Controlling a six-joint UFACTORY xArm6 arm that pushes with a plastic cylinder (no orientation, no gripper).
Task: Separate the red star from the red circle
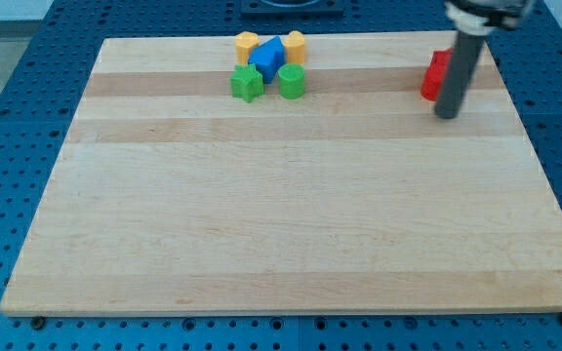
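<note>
The arm carries no pincer, so no open or closed state can be reported; only a dark rod is seen, and my tip (446, 114) is set on the worktop (281, 214) near the view's top right corner. Immediately to the view's left of the rod, and partly hidden behind it, red blocks (436, 76) are seen as 1 merged red mass; the star and the circle cannot be told apart, nor can it be said whether they touch. My tip lies just below and to the right of that mass, close to it.

These blocks are judged small, light, rigid and ready to slide on smooth wood; nothing can be grasped, so a push against a flat side face, aimed between the 2 shapes, is judged best.

Well to the left, 2 yellow, 1 blue and 2 green blocks (267, 64) are clustered.
</note>
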